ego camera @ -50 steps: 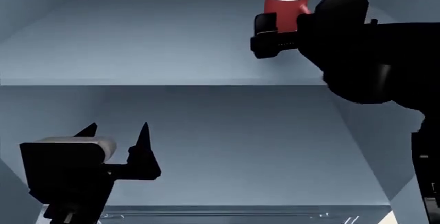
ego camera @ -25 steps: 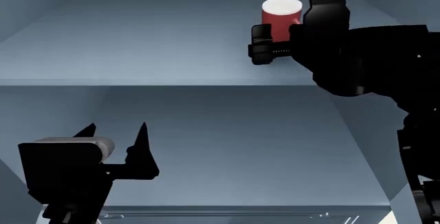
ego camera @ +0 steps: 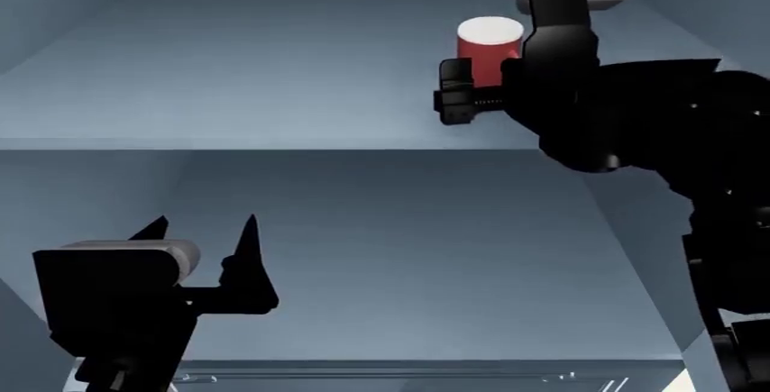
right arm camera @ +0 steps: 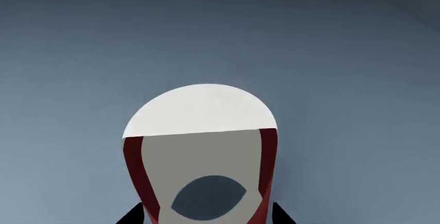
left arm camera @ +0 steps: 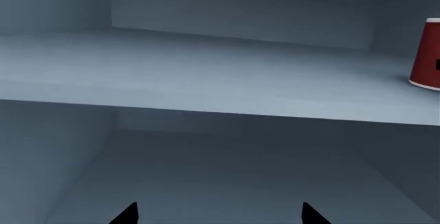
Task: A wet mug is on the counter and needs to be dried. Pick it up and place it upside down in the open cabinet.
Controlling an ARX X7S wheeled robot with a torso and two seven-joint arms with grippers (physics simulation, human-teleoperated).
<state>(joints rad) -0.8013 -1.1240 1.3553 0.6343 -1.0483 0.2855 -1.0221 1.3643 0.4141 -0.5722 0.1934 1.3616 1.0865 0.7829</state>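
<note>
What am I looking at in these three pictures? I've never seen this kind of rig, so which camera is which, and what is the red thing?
These are simulator renders of a two-armed robot facing an open blue-grey cabinet. The wide picture comes from a camera on its head; the other two come from cameras mounted near each arm's pincer.

In the head view, the right pincer is up at the upper shelf, around a red mug. The mug is upside down: its white base faces up. Whether its rim already touches the shelf, and whether the pincer is clamped on it, I cannot tell.

The right wrist view looks at that same mug from close up. The left wrist view sees it at its edge.

The left pincer is open, empty, low by the lower shelf.
</note>
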